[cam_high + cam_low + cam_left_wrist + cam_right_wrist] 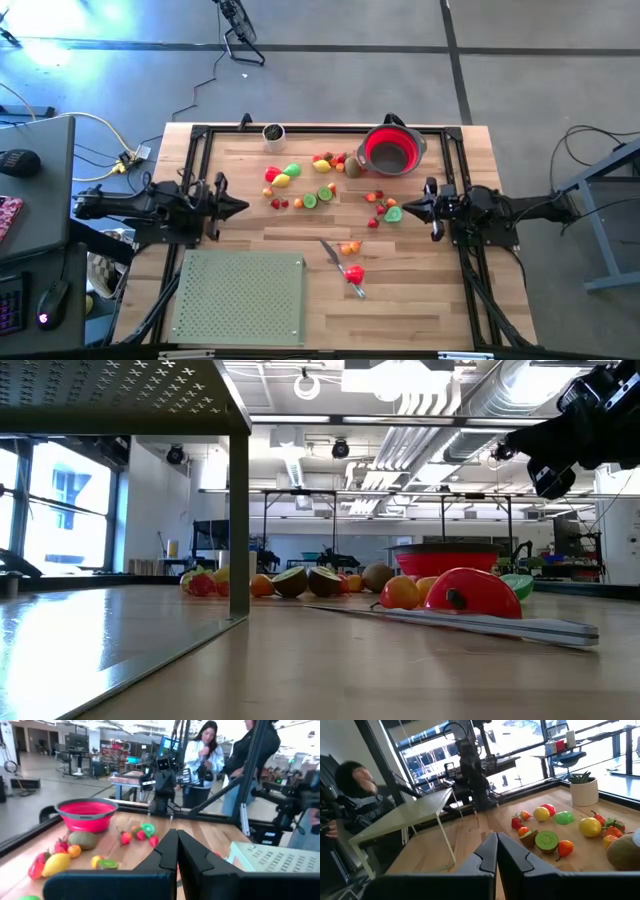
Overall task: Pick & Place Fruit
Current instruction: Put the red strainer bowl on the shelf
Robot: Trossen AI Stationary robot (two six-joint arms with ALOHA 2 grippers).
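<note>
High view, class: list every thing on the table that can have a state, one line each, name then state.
left pincer: shut, empty, at the table's left edge.
right pincer: shut, empty, near the right edge.
red strainer: upright, no fruit visible inside.
fruit: scattered loose on the wood, none in the strainer.
knife: lying flat beside a red fruit.
perforated stand: standing on its legs.
small pot: upright.

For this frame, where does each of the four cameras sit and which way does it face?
High: overhead, straight down on table; both arms, left gripper and right gripper, jaws shut.
Low: table height, past knife toward the room; one arm at upper right.
Left wrist: behind left gripper, facing the right arm, people beyond.
Right wrist: behind right gripper, facing the left arm.
Shared: red strainer, high and left wrist.
</note>
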